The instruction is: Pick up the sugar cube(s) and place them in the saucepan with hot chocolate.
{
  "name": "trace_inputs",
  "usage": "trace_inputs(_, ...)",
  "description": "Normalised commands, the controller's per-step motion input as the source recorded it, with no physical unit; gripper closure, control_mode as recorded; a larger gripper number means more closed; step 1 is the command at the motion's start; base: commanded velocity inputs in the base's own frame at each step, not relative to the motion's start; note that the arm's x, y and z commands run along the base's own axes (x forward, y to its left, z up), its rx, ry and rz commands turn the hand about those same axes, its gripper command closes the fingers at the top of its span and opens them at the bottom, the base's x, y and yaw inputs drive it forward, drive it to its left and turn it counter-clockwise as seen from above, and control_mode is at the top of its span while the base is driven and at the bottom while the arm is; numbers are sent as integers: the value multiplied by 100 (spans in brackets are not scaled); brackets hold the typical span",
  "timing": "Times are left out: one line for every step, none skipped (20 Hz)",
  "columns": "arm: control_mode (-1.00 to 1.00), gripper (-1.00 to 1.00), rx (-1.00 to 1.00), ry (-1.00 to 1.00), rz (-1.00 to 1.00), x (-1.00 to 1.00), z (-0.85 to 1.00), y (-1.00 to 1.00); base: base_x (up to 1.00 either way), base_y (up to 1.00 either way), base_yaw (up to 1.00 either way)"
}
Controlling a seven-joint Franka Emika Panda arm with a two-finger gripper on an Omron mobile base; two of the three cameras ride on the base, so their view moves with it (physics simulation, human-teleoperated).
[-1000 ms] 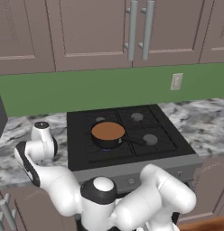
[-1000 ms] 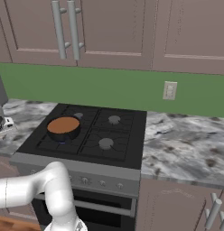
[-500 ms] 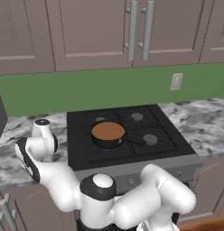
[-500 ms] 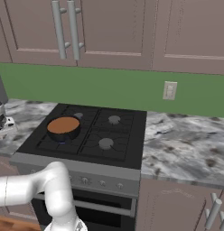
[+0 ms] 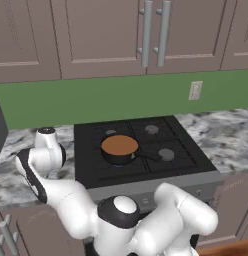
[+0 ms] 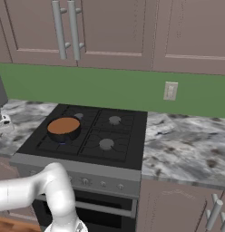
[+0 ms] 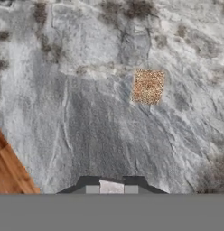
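Marble counter (image 7: 86, 113), arm bent low left, fingers (image 7: 92, 189) closed above it

My arm (image 5: 71, 200): glossy white, fat rounded segments w/ smooth shells. Dark grey/black bands at joints; black ring round white domed cap (image 5: 124, 206) at near joint. Black strip along edge of wrist link (image 5: 31, 172). Finger tips (image 7: 91, 182): small, dark, flat-topped, w/ pale pads.
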Motion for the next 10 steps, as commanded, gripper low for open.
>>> trace_inputs(-100,100,0,0,0,-26,49,-26,0,0,0)
trace_inputs(-100,100,0,0,0,-26,47,-29,0,0,0)
trace_inputs(-100,100,0,-1,0,-29,45,-26,0,0,0)
trace_inputs(-100,100,0,-1,0,-31,45,-28,0,0,0)
trace_inputs(-100,100,0,-2,0,-32,44,-26,0,0,0)
trace_inputs(-100,100,0,-3,0,-31,44,-29,0,0,0)
trace_inputs(-100,100,0,-4,0,-31,45,-31,0,0,0)
trace_inputs(-100,100,0,-3,0,-31,45,-35,0,0,0)
trace_inputs(-100,100,0,-5,0,-29,44,-41,0,0,0)
trace_inputs(-100,100,0,-7,0,-24,40,-47,0,0,0)
